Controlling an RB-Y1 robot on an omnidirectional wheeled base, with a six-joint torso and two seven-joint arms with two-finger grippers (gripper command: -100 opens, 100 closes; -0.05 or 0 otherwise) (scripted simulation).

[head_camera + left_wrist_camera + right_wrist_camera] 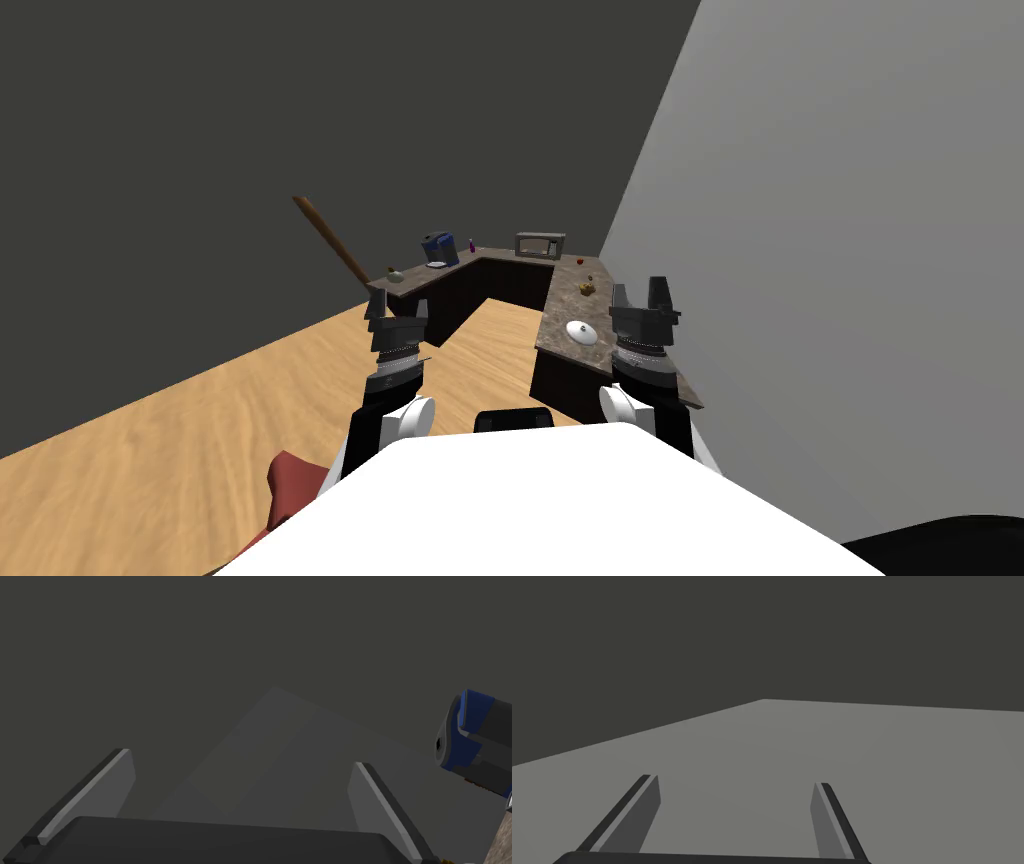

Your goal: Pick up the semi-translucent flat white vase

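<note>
A flat, round white vase [581,332] lies on the right wing of a dark counter with a speckled brown top [562,302], ahead of me. My right gripper [641,293] is raised in front of my right shoulder, to the right of the vase and apart from it. The right wrist view shows that gripper [735,780] open and empty. My left gripper [398,308] is held up over the wooden floor, left of the counter. The left wrist view has this gripper [242,758] open too, with nothing between the fingers.
The counter is U-shaped. Its left wing carries a blue machine [439,249] [475,736], its back a small pink bottle [471,245] and a microwave [540,244]. A small yellow thing [587,289] sits beyond the vase. A long wooden stick [332,239] leans at the left. Something red [292,482] lies on the floor near me.
</note>
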